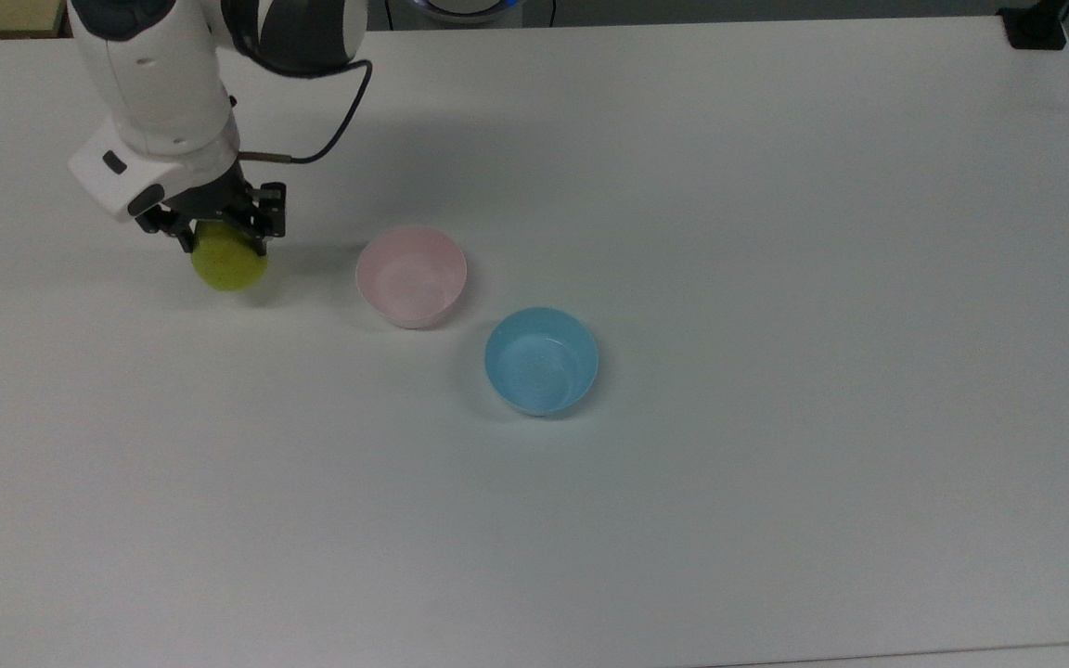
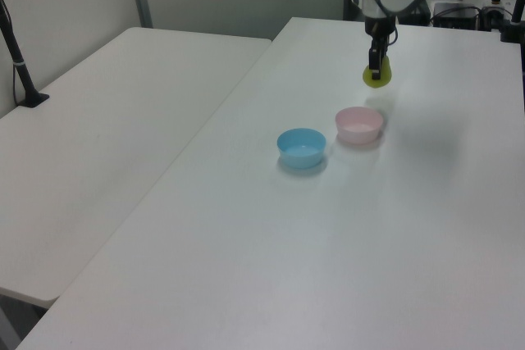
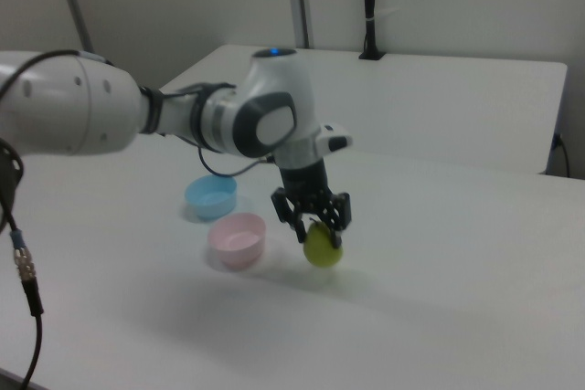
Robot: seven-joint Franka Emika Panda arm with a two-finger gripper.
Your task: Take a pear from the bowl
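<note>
My gripper (image 1: pixel 222 237) (image 2: pixel 376 70) (image 3: pixel 315 224) is shut on the yellow-green pear (image 1: pixel 229 263) (image 2: pixel 378 77) (image 3: pixel 322 247), which hangs from its black fingers above the table. The pear is off to the top view's left of the pale pink bowl (image 1: pixel 411 275) (image 2: pixel 358 125) (image 3: pixel 237 239), well apart from it. The bowl stands upright on the white table with nothing inside. In the right view the pear hangs to the right of the bowl, a little above the tabletop.
A light blue bowl (image 1: pixel 541 360) (image 2: pixel 301 147) (image 3: pixel 210 198) stands close to the pink one, lower right of it in the top view. A second white table (image 2: pixel 107 112) adjoins on the left view's left. A black post (image 3: pixel 368 6) stands at the back.
</note>
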